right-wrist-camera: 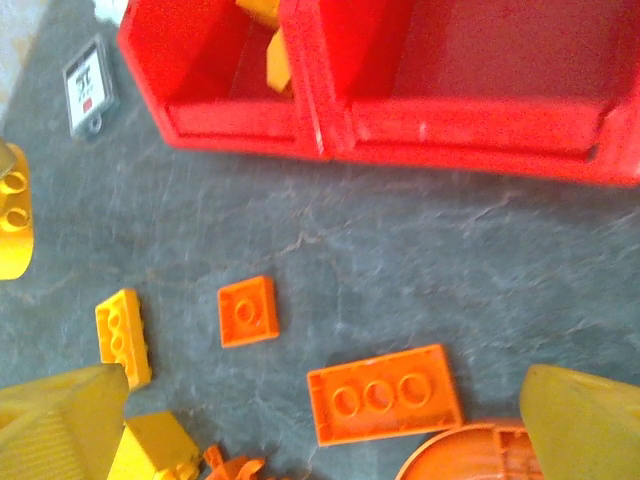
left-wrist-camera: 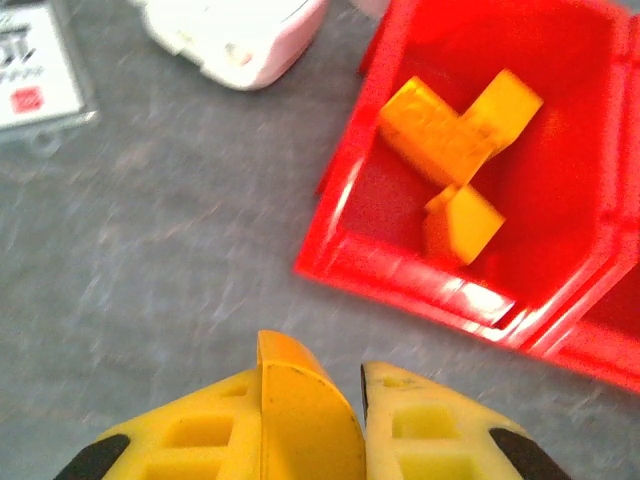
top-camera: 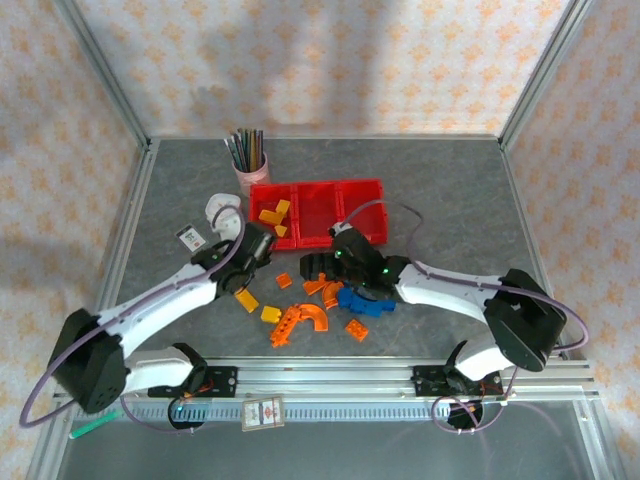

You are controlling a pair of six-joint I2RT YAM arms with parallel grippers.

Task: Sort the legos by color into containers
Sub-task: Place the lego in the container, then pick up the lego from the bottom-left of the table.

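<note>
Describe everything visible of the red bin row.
The red bin row is three open-topped rectangular compartments joined side by side, glossy plastic by the look, standing upright and slightly skewed on the far half of the grey table. Its left compartment holds three yellow blocks; the other two look bare in the top view. A pink cup of pens stands by its far left corner.

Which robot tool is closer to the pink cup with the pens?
Left. The left tool is just in front of the pink cup; the right tool is farther right.
</note>
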